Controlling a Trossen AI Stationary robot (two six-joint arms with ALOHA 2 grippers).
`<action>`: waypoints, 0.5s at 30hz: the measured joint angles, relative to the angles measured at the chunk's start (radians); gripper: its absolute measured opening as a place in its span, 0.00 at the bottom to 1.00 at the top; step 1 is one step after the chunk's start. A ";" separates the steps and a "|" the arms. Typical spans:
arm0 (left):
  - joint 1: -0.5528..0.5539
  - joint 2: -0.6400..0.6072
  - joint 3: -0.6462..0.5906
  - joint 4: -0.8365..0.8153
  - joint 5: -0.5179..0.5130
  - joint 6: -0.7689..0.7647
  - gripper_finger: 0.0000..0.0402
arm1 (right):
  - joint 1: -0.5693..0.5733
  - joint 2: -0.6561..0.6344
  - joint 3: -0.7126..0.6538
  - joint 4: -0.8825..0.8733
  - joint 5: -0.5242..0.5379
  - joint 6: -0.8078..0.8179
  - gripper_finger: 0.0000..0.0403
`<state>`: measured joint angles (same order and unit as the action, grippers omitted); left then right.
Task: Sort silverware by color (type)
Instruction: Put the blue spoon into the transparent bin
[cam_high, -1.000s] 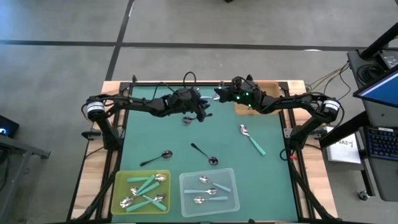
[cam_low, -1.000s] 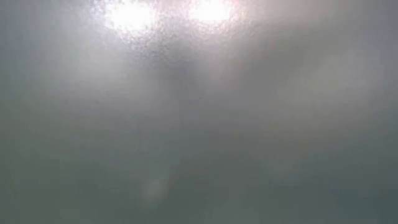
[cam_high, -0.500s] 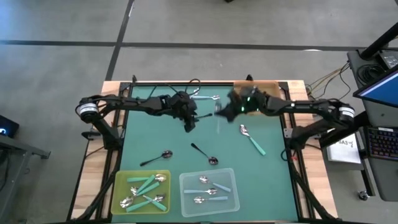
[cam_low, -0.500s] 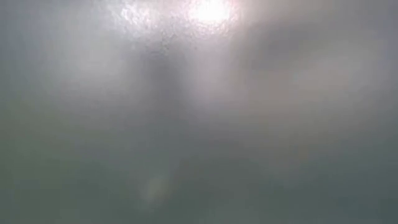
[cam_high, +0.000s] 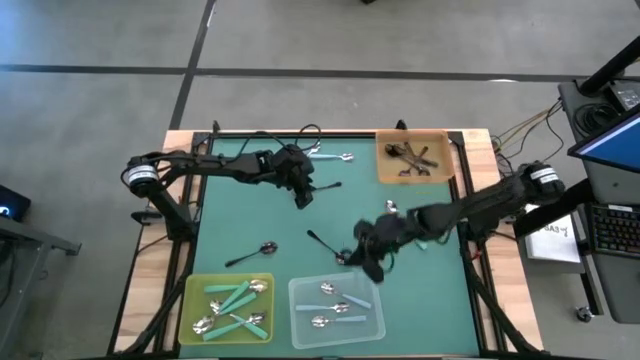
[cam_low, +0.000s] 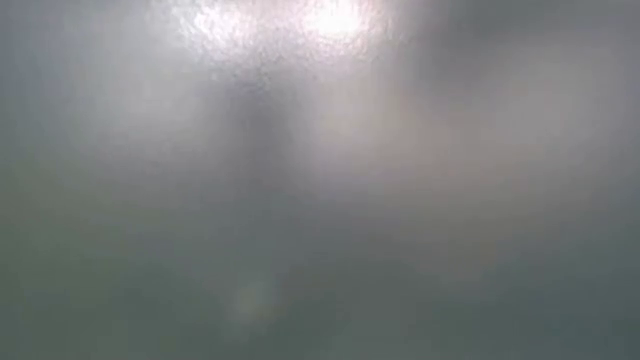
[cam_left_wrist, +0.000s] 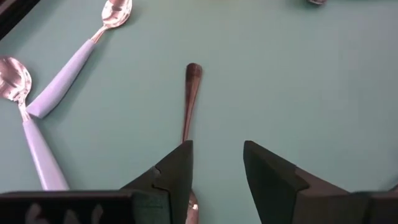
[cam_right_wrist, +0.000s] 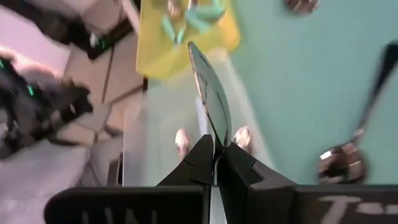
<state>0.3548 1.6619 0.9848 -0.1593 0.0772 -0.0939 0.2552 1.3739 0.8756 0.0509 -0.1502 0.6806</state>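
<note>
My right gripper (cam_high: 366, 262) hangs over the near middle of the table, at the far edge of the clear tray (cam_high: 336, 305). It is shut on a pale spoon (cam_right_wrist: 210, 93). My left gripper (cam_high: 303, 190) is open, low over the far middle. A black-handled spoon (cam_left_wrist: 190, 93) lies flat on the mat and runs under one of its fingers (cam_left_wrist: 177, 171); I cannot tell whether they touch. Loose on the mat lie three black spoons (cam_high: 252, 254) (cam_high: 328, 247), a teal one (cam_high: 405, 222) and two light-blue ones (cam_high: 330, 157). My right gripper pinches the pale spoon between its two fingers (cam_right_wrist: 202, 158) at one end (cam_right_wrist: 216, 134); blur hides which end. The fingers slant down from the table's right. The spoon is lifted clear and sticks out forward past the fingertips.
The yellow tray (cam_high: 228, 307) at the near left holds teal spoons. The clear tray holds light-blue spoons. The orange tray (cam_high: 412, 158) at the far right holds black ones. Two light-blue spoons (cam_left_wrist: 68, 68) lie beside my left gripper. The low view is fogged over.
My right gripper has swept from the far edge beside the orange tray toward the near edge, carrying the pale spoon, and now hangs by the clear tray. My left gripper shifted a little toward the table's left early on and then kept still.
</note>
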 joint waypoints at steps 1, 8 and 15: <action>0.002 0.000 0.000 -0.002 -0.001 0.000 0.31 | 0.020 0.025 0.010 0.000 0.002 0.007 0.02; 0.022 0.000 0.000 -0.016 -0.043 0.003 0.31 | 0.112 0.231 0.131 -0.054 -0.031 0.052 0.02; 0.048 0.000 0.000 -0.017 -0.078 0.003 0.31 | 0.113 0.328 0.337 -0.315 -0.112 0.026 0.04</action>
<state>0.4024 1.6623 0.9848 -0.1762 -0.0011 -0.0910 0.3687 1.7014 1.2127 -0.2637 -0.2625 0.7062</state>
